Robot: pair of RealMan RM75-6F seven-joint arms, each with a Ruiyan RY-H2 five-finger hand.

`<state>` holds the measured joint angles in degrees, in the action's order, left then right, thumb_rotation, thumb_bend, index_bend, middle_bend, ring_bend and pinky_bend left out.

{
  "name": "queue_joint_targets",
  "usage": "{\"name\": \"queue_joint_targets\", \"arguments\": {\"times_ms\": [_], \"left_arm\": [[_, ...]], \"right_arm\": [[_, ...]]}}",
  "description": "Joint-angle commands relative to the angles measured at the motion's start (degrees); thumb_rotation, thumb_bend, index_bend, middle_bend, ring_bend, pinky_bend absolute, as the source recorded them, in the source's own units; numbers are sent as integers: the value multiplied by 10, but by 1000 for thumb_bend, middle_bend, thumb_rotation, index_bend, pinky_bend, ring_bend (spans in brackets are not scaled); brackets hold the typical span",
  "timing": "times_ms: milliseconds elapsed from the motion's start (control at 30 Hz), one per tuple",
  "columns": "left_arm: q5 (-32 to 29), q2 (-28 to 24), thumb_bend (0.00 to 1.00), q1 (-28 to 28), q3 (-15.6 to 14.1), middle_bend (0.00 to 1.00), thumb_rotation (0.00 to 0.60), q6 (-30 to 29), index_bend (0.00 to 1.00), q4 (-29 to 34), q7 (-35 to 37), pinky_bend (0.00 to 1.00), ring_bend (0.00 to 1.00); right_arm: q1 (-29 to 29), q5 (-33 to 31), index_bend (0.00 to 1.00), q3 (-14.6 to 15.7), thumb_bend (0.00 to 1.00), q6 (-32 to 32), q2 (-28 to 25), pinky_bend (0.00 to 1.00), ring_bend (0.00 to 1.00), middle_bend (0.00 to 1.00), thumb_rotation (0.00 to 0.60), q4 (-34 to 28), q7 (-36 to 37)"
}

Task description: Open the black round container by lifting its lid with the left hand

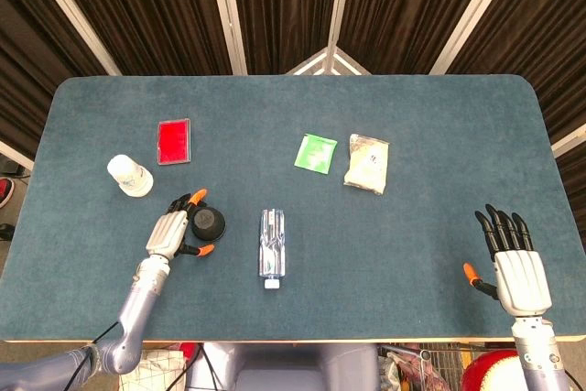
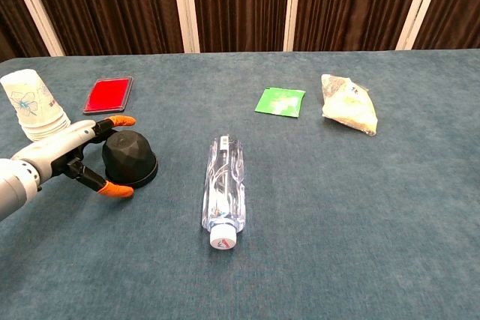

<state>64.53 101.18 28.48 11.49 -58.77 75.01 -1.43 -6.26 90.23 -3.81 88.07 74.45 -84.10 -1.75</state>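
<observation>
Black round container (image 2: 129, 158) on table, left hand (image 2: 69, 154) cupped beside it

Robot lab or test studio, blue felt-covered table (image 1: 439, 135), dark pleated curtains (image 2: 240, 5) with white rails behind

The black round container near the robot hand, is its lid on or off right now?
On. The black faceted dome lid sits flush on its base ring on the table, with the left robot hand around it, not lifting.
</observation>
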Motion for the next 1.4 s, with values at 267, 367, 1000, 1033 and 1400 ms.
{"name": "queue_joint_targets", "arguments": {"times_ms": [267, 367, 1000, 1033, 1400], "left_arm": [[-3, 17, 325, 6, 3, 266, 600, -4, 76, -20, -12, 0, 0], [-2, 18, 373, 7, 3, 296, 600, -4, 91, -21, -12, 0, 0], [21, -127, 448, -10, 45, 367, 600, -38, 143, 208, 7, 0, 0], [16, -143, 448, -10, 48, 369, 600, -37, 142, 230, -5, 0, 0], [-16, -326, 448, -54, 112, 422, 600, -85, 149, 480, 7, 0, 0]], "right_arm": [[-1, 0, 68, 3, 289, -6, 1, 11, 68, 24, 600, 0, 1], [-2, -2, 68, 3, 289, -8, 3, 11, 68, 24, 600, 2, 1], [-4, -1, 68, -1, 288, -5, -6, 11, 68, 24, 600, -9, 5], [-3, -1, 68, -2, 288, -5, -7, 11, 68, 24, 600, -10, 6], [2, 5, 68, 2, 289, 5, -12, 11, 68, 24, 600, -17, 11]]}}
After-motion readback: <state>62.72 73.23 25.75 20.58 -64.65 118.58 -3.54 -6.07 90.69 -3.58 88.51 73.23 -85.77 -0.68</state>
